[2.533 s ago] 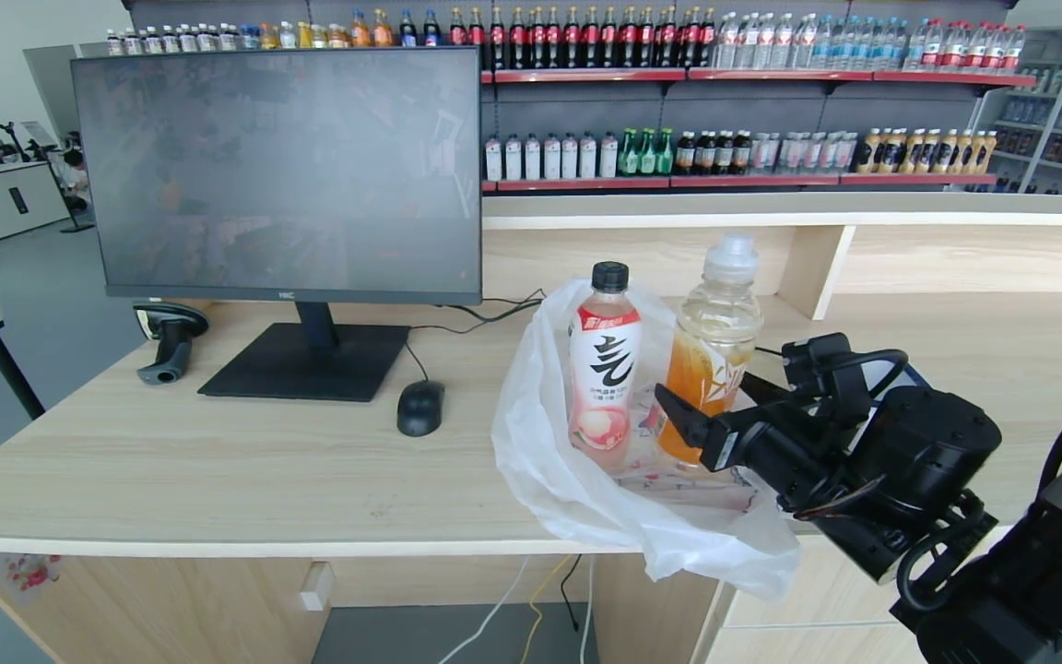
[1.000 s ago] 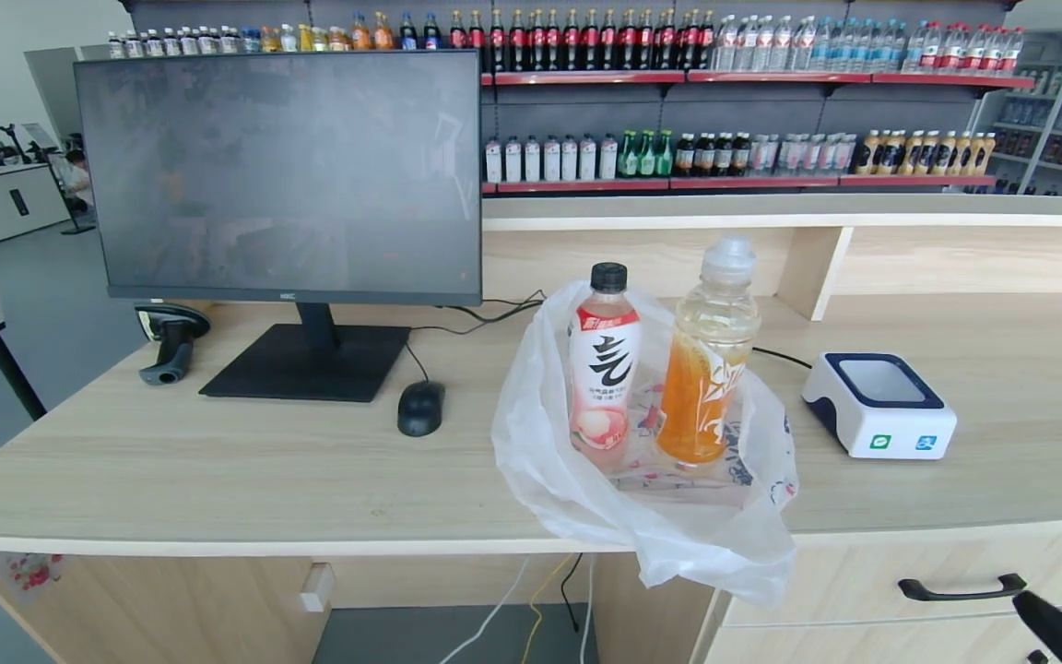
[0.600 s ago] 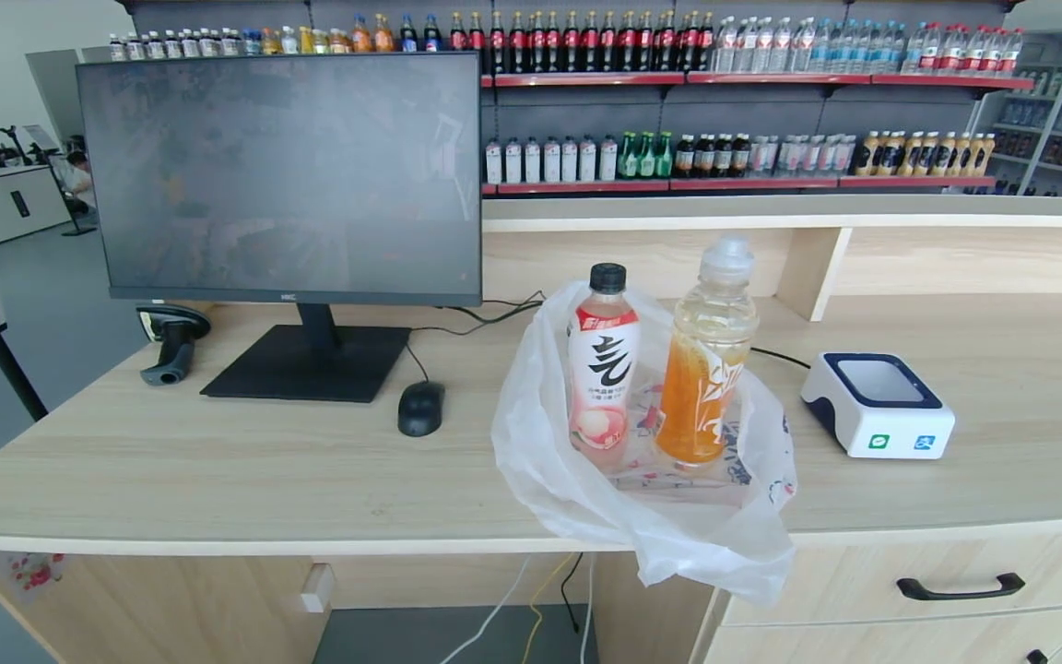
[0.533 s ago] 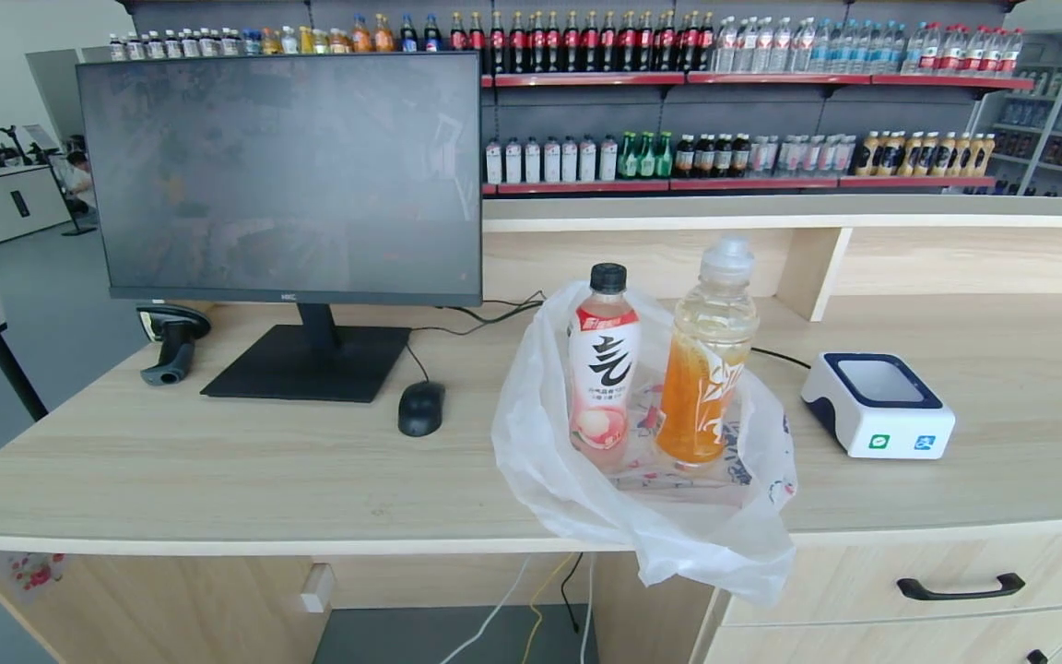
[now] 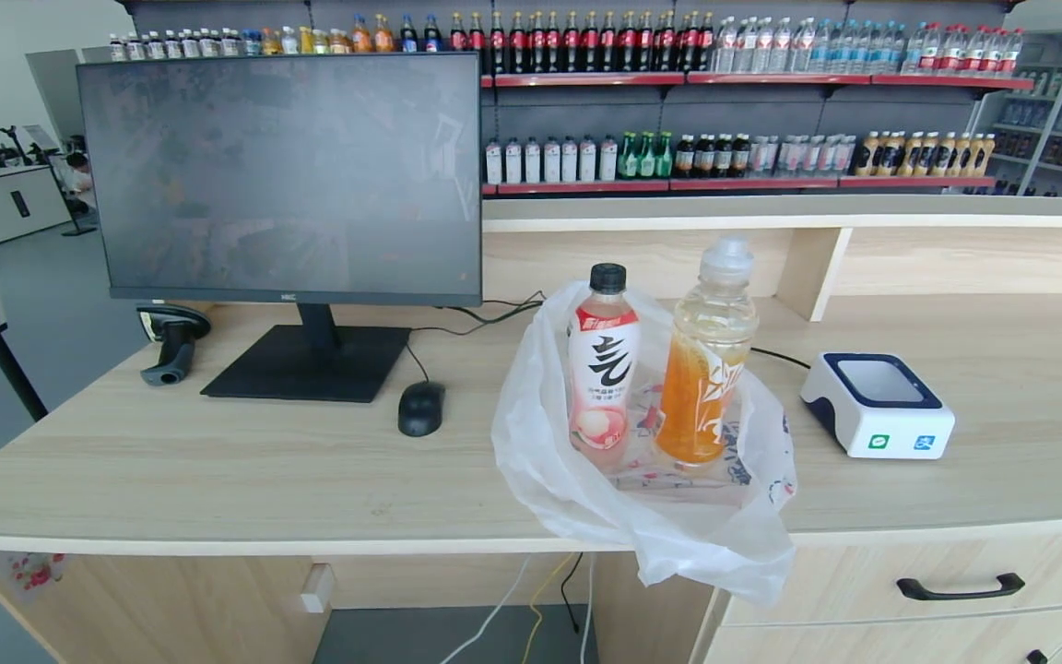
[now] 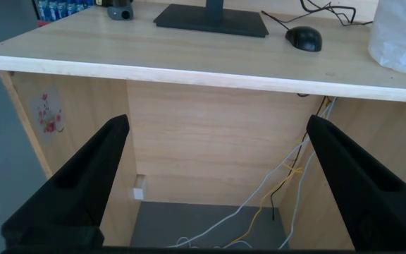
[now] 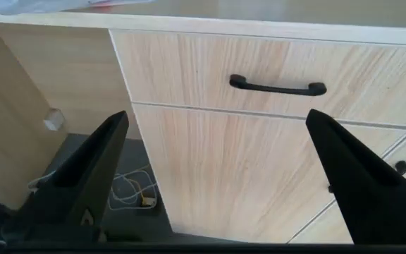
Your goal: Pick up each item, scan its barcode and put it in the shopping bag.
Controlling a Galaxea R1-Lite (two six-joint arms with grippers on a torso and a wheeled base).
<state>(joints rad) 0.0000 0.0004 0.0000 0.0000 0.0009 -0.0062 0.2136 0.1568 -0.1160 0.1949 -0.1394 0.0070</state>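
A white plastic shopping bag (image 5: 586,498) lies open on the wooden counter (image 5: 218,470), hanging a little over its front edge. Inside it stand a pink peach drink bottle (image 5: 603,369) with a black cap and an orange juice bottle (image 5: 708,355) with a clear cap, both upright. A white and blue barcode scanner box (image 5: 877,404) sits to the right of the bag. My left gripper (image 6: 217,183) is open, below the counter edge, facing the cabinet front. My right gripper (image 7: 217,176) is open too, low before a drawer (image 7: 273,63) with a black handle (image 7: 278,87).
A dark monitor (image 5: 282,175) on a stand, a black mouse (image 5: 420,407) and a handheld scanner (image 5: 170,341) occupy the counter's left half. Cables (image 6: 273,204) hang under the counter. Shelves of bottles (image 5: 734,101) line the back wall behind a raised ledge.
My right arm, which was beside the orange bottle in the bag, has drawn back and down out of the head view. Both bottles stand in the bag unmoved.
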